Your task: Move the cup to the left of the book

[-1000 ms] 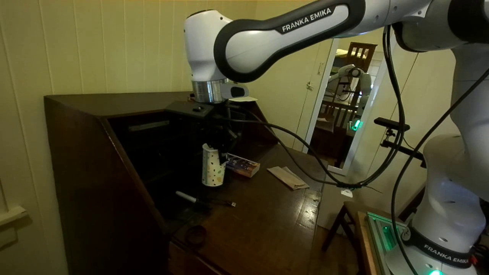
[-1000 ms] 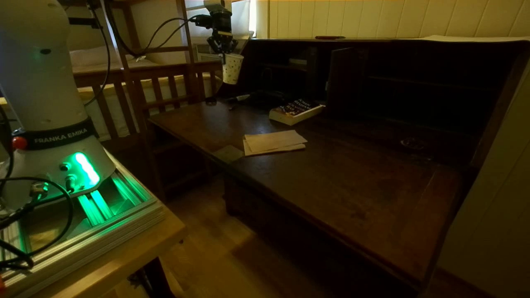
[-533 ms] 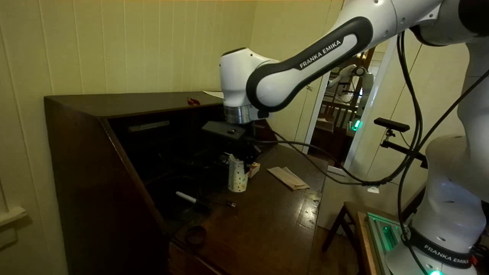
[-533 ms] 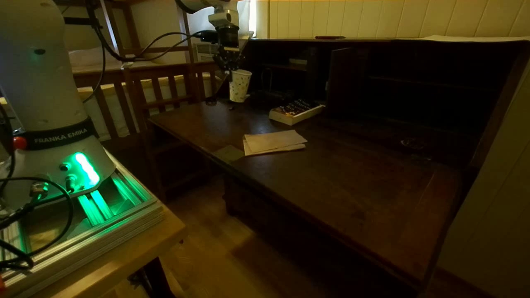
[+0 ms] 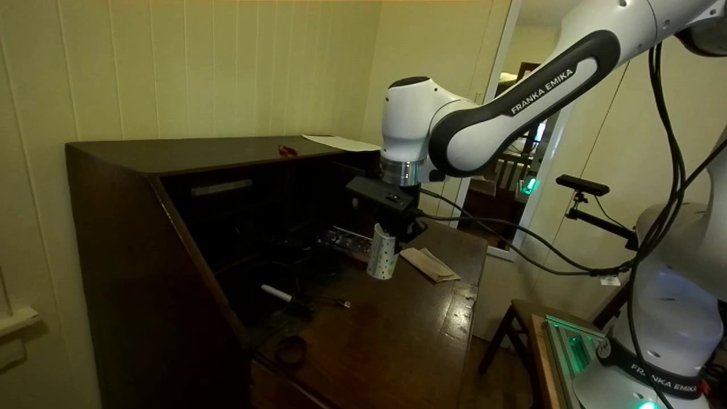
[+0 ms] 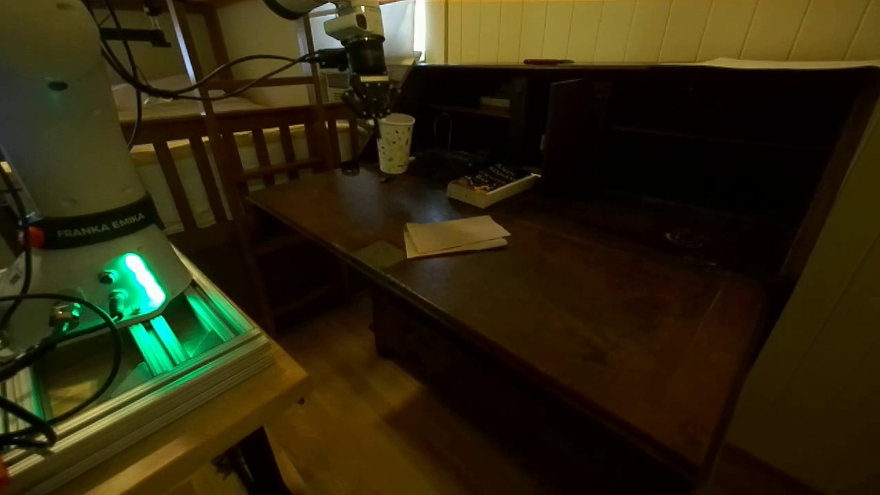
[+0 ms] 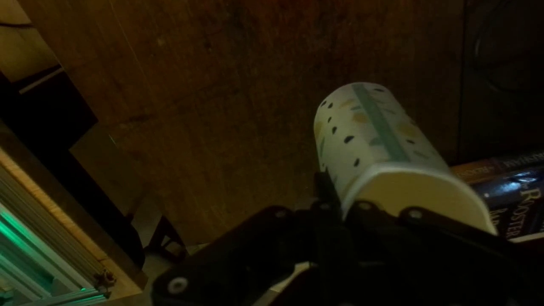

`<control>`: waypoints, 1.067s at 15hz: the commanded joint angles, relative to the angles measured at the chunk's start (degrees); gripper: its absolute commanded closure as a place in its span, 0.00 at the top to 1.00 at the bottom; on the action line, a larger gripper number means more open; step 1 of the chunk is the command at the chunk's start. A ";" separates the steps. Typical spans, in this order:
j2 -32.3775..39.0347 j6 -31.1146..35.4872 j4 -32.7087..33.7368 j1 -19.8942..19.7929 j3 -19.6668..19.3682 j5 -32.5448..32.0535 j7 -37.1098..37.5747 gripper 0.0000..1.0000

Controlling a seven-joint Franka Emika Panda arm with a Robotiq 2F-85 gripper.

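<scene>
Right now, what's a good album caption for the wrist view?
Gripper holding a spotted cup, a book at the right edge.

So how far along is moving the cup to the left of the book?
Looks done: the grasp and lift, with the gripper shut on the spotted paper cup near its rim. In hand: positioning; in an exterior view, it hangs left of the Rooster paperback. Remaining: lowering it to the desk and letting go, as it appears to be above the surface.

Dotted cup (image 5: 382,255) in the tool (image 5: 395,244)
</scene>
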 commanded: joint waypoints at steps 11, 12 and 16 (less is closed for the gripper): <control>9.84 -3.92 8.29 -2.42 0.81 -17.28 14.00 0.01; 10.67 -3.86 9.15 -2.30 0.70 -17.04 13.65 0.01; 12.69 -0.04 10.86 -2.44 0.44 -15.00 11.23 0.01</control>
